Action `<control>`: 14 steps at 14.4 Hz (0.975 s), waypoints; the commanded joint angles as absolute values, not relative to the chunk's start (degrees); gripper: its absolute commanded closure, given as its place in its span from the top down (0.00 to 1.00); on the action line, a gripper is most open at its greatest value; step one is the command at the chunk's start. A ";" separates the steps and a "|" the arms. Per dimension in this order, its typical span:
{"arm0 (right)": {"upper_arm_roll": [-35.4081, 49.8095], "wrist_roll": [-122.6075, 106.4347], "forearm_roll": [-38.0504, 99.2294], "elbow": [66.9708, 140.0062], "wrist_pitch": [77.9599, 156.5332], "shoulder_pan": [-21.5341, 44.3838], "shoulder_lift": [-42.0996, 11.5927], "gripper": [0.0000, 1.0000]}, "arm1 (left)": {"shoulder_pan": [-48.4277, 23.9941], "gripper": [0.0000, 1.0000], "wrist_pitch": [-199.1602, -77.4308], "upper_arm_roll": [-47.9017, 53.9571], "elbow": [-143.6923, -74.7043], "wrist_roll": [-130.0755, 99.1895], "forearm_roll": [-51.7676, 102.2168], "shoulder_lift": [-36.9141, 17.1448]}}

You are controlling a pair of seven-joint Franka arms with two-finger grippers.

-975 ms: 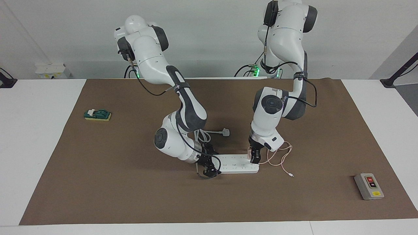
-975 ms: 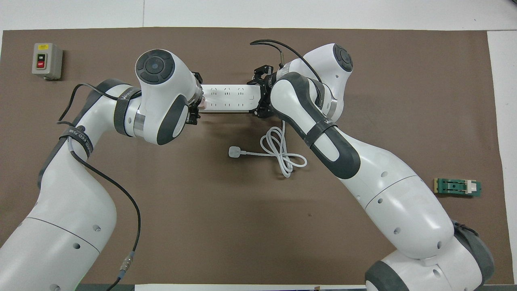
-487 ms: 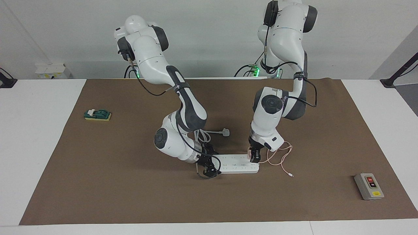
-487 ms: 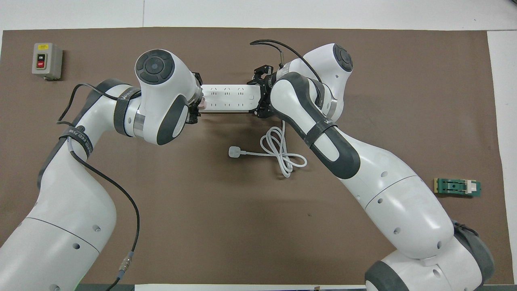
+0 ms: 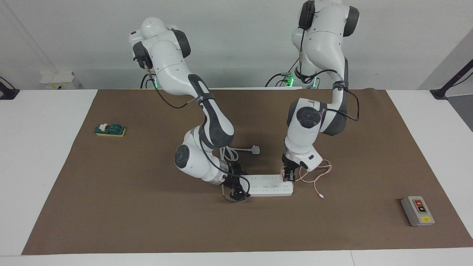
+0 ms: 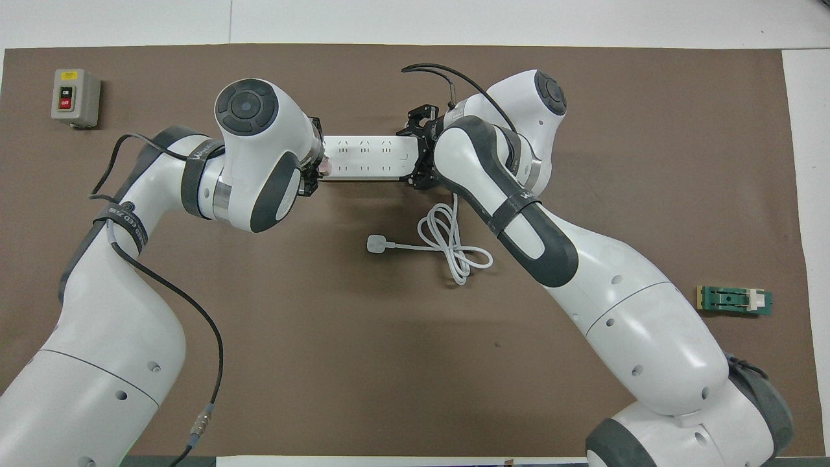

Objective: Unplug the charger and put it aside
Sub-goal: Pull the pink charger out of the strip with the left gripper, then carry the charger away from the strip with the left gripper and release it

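Left tool (image 5: 288,178) grips charger (image 5: 283,172) (strip's (image 5: 269,186) end).

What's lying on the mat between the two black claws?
The white power strip spans between the right gripper and the left gripper, which holds the pink charger. The facing view shows it best.

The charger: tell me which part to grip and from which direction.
Grip the charger by its cube body, coming straight down from above: it stands up from the power strip, its thin cable offers no firm hold. The left gripper is there; the right gripper is at the strip's other end.
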State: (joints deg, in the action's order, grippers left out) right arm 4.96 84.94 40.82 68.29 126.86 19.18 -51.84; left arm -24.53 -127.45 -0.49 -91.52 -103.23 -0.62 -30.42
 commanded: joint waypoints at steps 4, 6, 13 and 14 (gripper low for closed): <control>5.01 84.99 39.81 66.71 128.06 19.42 -53.61 0.47 | -24.88 0.00 -125.26 -1.32 -91.68 -103.10 -1.76 -28.56; 5.01 84.90 39.90 66.71 128.06 19.51 -53.61 0.47 | -24.35 0.00 -120.44 -1.32 -88.08 -102.57 -3.51 -28.92; 5.10 84.90 39.99 66.71 128.84 19.51 -53.61 0.47 | -22.25 0.00 -111.63 -1.41 -86.22 -92.74 -3.87 -23.30; 5.10 84.99 39.99 66.71 129.20 19.51 -53.61 0.47 | -20.32 0.00 -109.71 -1.41 -86.13 -89.94 -3.87 -21.81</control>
